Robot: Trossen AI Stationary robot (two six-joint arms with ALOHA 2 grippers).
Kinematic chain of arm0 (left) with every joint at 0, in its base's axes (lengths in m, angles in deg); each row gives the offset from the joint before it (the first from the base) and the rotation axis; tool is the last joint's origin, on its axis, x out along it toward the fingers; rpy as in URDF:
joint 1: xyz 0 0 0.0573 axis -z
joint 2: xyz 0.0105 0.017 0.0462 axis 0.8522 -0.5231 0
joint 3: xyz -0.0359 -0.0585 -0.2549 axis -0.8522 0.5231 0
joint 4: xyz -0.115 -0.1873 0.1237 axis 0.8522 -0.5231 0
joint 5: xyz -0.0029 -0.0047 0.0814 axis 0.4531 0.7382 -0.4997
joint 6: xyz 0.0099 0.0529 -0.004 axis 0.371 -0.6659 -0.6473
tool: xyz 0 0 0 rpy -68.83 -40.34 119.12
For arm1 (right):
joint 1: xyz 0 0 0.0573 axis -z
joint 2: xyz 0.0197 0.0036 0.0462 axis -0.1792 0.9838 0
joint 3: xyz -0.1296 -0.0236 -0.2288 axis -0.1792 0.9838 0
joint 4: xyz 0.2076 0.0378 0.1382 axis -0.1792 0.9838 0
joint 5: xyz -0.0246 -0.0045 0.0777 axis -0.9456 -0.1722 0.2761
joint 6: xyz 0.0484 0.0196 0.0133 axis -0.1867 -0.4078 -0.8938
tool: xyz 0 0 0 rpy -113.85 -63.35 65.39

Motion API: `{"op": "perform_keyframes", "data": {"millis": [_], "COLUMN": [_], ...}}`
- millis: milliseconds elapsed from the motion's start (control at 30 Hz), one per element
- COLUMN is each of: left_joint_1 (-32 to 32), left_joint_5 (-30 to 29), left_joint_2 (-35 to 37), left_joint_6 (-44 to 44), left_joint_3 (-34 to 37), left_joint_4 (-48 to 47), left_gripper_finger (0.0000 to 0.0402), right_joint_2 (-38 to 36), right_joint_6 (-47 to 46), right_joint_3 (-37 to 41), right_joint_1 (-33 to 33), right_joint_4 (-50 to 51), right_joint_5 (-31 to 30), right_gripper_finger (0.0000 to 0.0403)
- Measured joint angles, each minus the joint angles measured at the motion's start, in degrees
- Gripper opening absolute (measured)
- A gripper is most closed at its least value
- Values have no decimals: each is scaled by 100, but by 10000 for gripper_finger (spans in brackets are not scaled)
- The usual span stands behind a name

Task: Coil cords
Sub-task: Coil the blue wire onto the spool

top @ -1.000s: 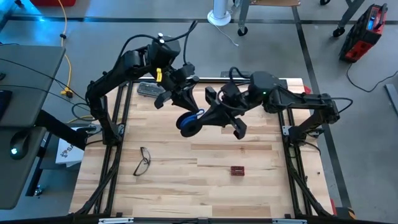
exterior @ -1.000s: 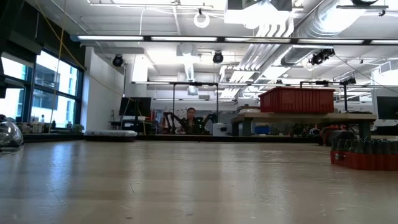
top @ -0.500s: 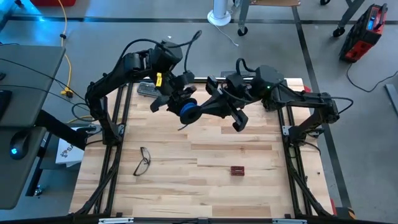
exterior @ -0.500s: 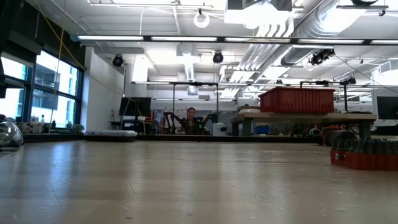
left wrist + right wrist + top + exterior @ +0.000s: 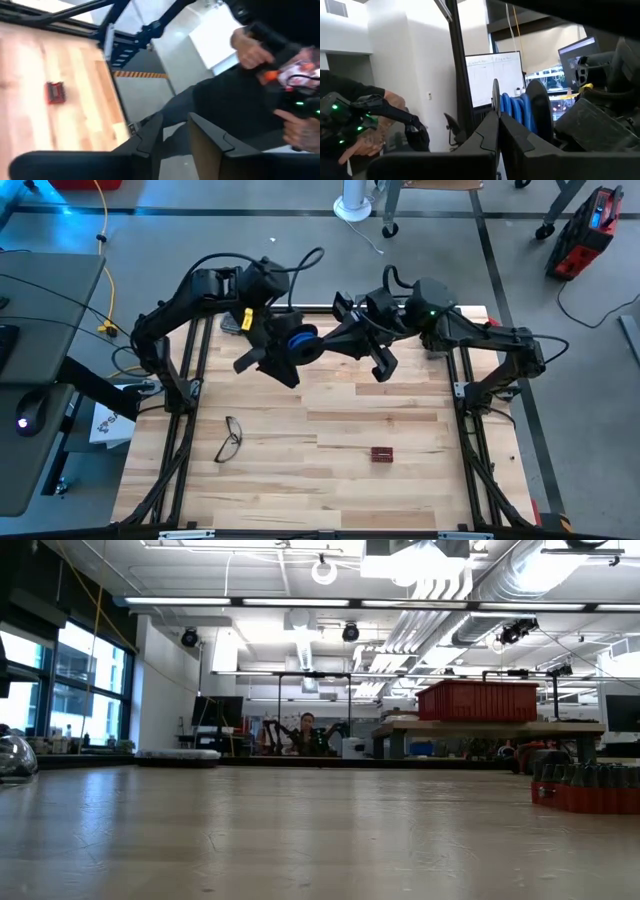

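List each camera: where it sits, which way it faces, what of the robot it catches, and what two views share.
High view: overhead, facing straight down on the table; both arms, left tool and right tool meeting at the blue cord coil.
Low view: at tabletop height, facing level into the room; no arm shows.
Left wrist view: behind that arm's fingers, facing the table edge and a person's hand.
Right wrist view: behind its fingers, facing the coil.
Shared: the red block in the high and left wrist views.

Robotics lab: exposed ceiling ducts point(image 5: 480, 580), workbenches point(image 5: 490, 728), red bin point(image 5: 478, 700), monitors point(image 5: 495, 77).
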State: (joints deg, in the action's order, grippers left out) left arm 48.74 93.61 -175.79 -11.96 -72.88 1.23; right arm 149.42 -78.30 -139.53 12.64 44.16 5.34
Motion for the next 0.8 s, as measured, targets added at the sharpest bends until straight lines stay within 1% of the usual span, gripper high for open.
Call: {"op": "perform_keyframes", "data": {"millis": [100,233,300,433,533,600,667,733,800], "left_joint_1": [-9,-39,-72,-127,-174,-195,-190,-163,-64], "left_joint_5": [-410,-1499,-2020,-2769,-3533,-4040,-4423,-4551,-4623], "left_joint_2": [93,299,434,799,1151,1401,1706,2030,2365], "left_joint_6": [-236,-762,-934,-944,-942,-916,-803,-662,-492], "left_joint_3": [0,0,1,2,2,41,298,858,1784], "left_joint_4": [-297,-1091,-1328,-1314,-1251,-917,-332,489,1566], "left_gripper_finger": [103,120,124,124,123,123,123,122,122], "right_joint_2": [0,-9,-11,-13,-13,-15,-17,-17,-17], "right_joint_6": [0,24,15,0,0,2,47,100,105], "right_joint_3": [0,0,0,0,0,0,0,0,0], "right_joint_1": [-1,47,87,116,125,143,184,219,256], "right_joint_4": [5,12,7,7,-19,-42,-51,-77,-143], "right_joint_5": [12,16,15,11,-37,-72,-199,-301,-353], "right_gripper_finger": [0,0,0,0,0,0,0,0,0]}}
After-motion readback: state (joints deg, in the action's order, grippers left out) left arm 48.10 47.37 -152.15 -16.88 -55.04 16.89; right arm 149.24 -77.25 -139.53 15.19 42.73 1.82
